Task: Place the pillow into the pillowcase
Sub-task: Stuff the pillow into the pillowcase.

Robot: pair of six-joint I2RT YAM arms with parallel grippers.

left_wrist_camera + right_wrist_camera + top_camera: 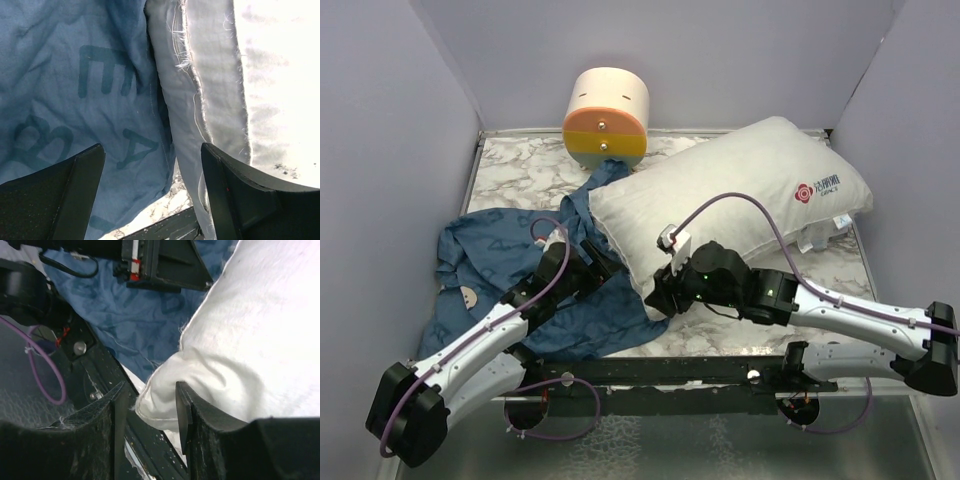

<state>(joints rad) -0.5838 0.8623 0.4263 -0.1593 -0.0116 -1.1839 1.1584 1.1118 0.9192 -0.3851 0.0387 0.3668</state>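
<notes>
Two robot arms reached in from the near edge of a marbled surface (520, 165). The right gripper (150, 390) was opening around the near corner of the one white pillow (740, 190). The left gripper (152, 150) stood with its jaws wide apart, the edge of the pillowcase (75, 100) and the pillow's frayed seam showing between them, neither clamped. The single blue pillowcase lay crumpled on the left of the surface, its cloth running under the pillow's near end. The pillow stretched diagonally toward the far right, its red-logo end outside the case. Farther back, one cream-and-orange cylinder (606, 117) sat by the rear wall (650, 50) — pale lilac walls closed in three sides.
</notes>
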